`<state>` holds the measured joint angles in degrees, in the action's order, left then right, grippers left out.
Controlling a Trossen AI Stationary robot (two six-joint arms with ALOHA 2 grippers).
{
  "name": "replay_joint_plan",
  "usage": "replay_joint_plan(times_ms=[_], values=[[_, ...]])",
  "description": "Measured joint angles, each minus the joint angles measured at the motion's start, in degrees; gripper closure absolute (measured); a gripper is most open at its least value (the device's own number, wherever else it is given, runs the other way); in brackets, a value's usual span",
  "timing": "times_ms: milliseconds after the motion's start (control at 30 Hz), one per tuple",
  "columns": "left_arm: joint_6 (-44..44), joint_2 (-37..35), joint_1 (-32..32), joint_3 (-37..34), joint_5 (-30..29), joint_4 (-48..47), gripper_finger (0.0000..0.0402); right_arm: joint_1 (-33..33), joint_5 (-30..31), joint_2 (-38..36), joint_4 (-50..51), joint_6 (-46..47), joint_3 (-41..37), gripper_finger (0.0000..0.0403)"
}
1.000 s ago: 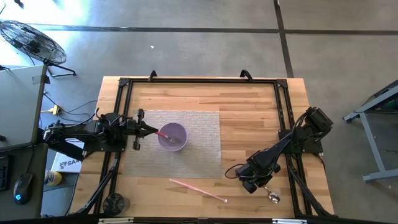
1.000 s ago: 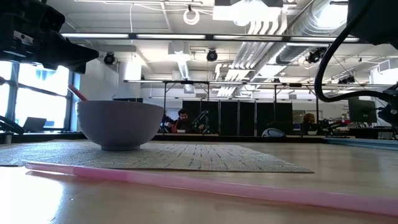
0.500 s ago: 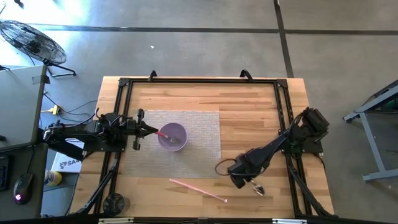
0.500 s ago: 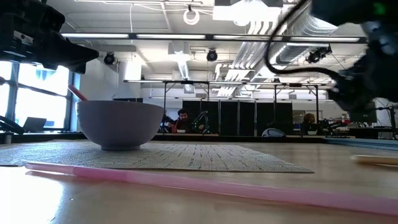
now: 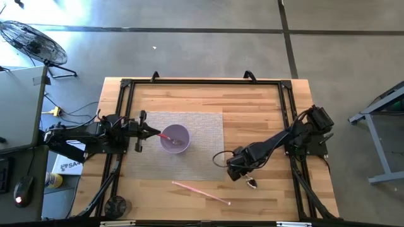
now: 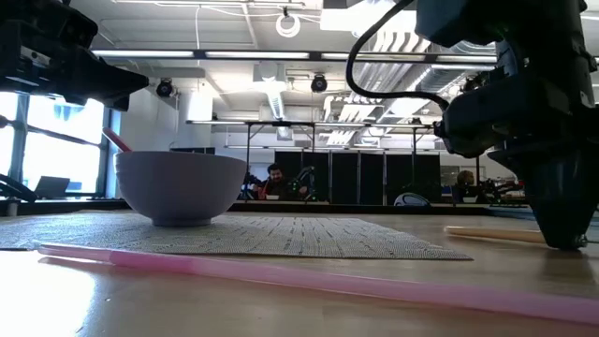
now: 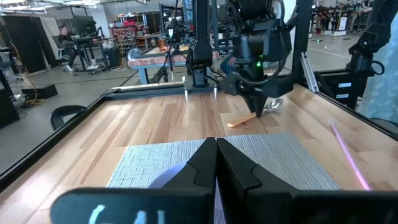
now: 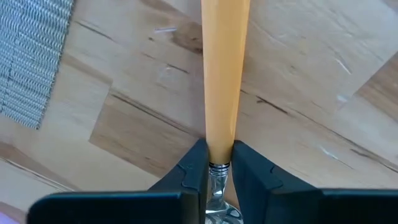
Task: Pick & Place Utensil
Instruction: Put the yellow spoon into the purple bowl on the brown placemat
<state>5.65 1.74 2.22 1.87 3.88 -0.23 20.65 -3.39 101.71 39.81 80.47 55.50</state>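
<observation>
A spoon with an orange handle (image 8: 225, 74) and a metal bowl (image 5: 252, 184) is in my right gripper (image 8: 217, 163), which is shut on it over the bare wood right of the grey placemat (image 5: 202, 151). The left wrist view shows that gripper (image 7: 259, 107) pointing down with the handle (image 7: 241, 120) sticking out toward the mat. A lavender bowl (image 5: 175, 138) stands on the mat, with a pink-handled utensil (image 5: 166, 135) leaning inside it. My left gripper (image 5: 153, 132) hovers shut at the bowl's left rim, touching nothing. My right gripper pinches the spoon between its two fingers where the orange handle meets the metal neck (image 8: 217, 167). The fingers come from above, pointing down, one on each side of the neck. The spoon lies about level and low over the wood; I cannot tell whether it touches the table.
A long thin pink straw (image 5: 201, 192) lies on the wood near the table's near edge, left of the right gripper. A black frame (image 5: 285, 120) runs around the table top. Bare wood lies between the mat and the right rail.
My right gripper has moved from the table's near right corner toward the left and far side, toward the mat, taking the spoon along. The left arm, bowl and straw have stayed where they were.
</observation>
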Motion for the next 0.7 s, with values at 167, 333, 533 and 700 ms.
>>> replay_joint_plan(times_ms=[167, 333, 533, 700], values=[[0.0, -0.02, 0.0, 0.0, 0.0, 0.0, 0.04, -0.33, 1.2, -0.13, -0.62, -0.93, -1.7, 0.033], [0.0, -0.01, 0.01, -0.01, 0.0, 0.01, 0.04, -0.33, 3.41, -0.13, -0.63, -1.99, -1.7, 0.0349], [0.0, 0.0, 0.01, -0.01, -0.01, 0.02, 0.04, -0.29, 5.02, -0.09, -1.06, -2.47, -1.41, 0.0364], [0.0, -0.02, 0.0, -0.01, -0.02, 0.02, 0.04, -0.31, 11.88, 0.46, 2.37, -2.87, 2.04, 0.0364]])
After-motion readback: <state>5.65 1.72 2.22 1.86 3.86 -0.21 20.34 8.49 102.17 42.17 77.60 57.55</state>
